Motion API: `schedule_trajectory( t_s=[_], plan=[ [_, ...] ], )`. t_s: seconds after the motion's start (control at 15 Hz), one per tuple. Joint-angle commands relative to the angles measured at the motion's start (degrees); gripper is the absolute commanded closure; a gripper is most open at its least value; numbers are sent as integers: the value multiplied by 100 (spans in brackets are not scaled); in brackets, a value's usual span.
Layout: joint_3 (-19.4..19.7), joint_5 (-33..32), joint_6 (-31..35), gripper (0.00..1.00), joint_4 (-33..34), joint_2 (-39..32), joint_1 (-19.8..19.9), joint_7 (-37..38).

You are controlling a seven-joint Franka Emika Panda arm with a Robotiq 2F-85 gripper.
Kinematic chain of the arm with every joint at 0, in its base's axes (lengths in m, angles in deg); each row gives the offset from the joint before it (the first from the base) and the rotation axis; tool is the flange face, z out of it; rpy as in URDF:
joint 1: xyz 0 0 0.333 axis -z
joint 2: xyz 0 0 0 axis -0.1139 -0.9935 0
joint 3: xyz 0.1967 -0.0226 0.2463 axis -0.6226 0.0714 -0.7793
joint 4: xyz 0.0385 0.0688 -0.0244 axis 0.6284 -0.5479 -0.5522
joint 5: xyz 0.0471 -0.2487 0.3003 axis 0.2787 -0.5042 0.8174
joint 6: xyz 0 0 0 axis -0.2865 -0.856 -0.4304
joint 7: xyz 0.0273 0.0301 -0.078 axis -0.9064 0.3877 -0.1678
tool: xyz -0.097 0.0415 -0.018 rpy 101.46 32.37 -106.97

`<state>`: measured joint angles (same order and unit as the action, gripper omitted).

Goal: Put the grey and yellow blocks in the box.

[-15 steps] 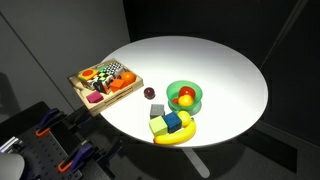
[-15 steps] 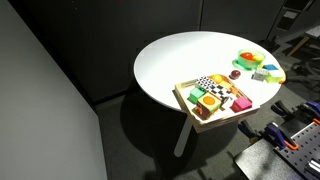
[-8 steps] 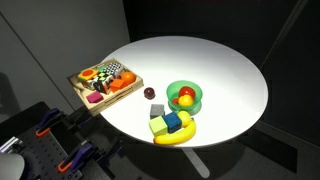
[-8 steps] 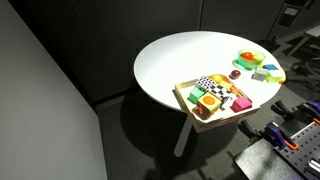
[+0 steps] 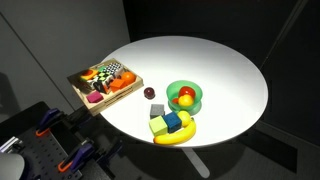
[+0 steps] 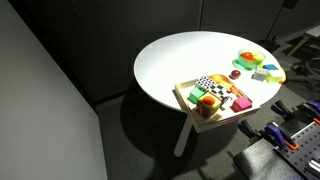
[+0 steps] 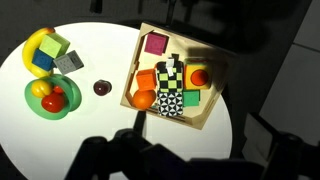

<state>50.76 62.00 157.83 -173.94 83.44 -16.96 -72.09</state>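
My gripper (image 7: 190,152) hangs wide open, holding nothing; on the table (image 7: 110,40), the grey block (image 7: 69,62) sits just beside the yellow block (image 7: 52,46), with the box (image 7: 213,110) at their three o'clock

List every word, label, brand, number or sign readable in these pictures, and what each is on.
None can be read. The box, its checkered piece, the grey block, the yellow block and the green bowl carry no visible lettering.

Room's really dim, only the white table (image 5: 215,70) catches light from above and nearly blows out. In the wrist view a shadow falls across the box (image 7: 217,100) top. All low-res, soft.
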Motion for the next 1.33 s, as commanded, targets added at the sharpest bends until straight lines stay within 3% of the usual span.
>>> schedule_trajectory(
  t_s=[0.0,0.67,1.27],
  plan=[
    [298,155,23,0,218,-121,232,-110],
    [1200,116,392,0,203,-637,864,-609],
    [1431,-351,1033,0,-11,-1083,1403,-972]
  ],
)
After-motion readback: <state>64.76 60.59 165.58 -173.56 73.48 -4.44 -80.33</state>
